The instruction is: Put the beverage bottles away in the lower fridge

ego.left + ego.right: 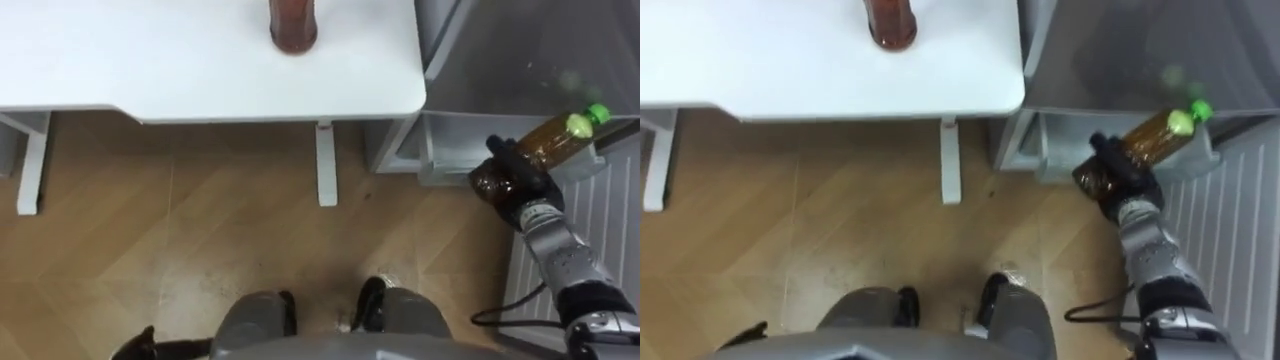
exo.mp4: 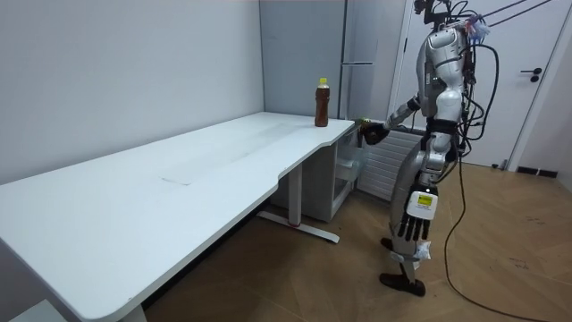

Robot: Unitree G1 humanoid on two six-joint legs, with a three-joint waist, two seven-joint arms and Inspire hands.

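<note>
Item one: your right hand (image 1: 518, 190), at 3 o'clock, has its fingers wrapped round the base of a bottle (image 1: 548, 143). The green cap tilts toward 2 o'clock, at the mouth of the open fridge (image 1: 500, 70). Item two: a second bottle (image 1: 293, 25) stands upright on the table (image 1: 200, 70) at 12 o'clock, near the corner. Item three: your left hand (image 2: 416, 228) hangs at your side with loose, straight fingers, holding nothing. You stand just off the table's corner.
</note>
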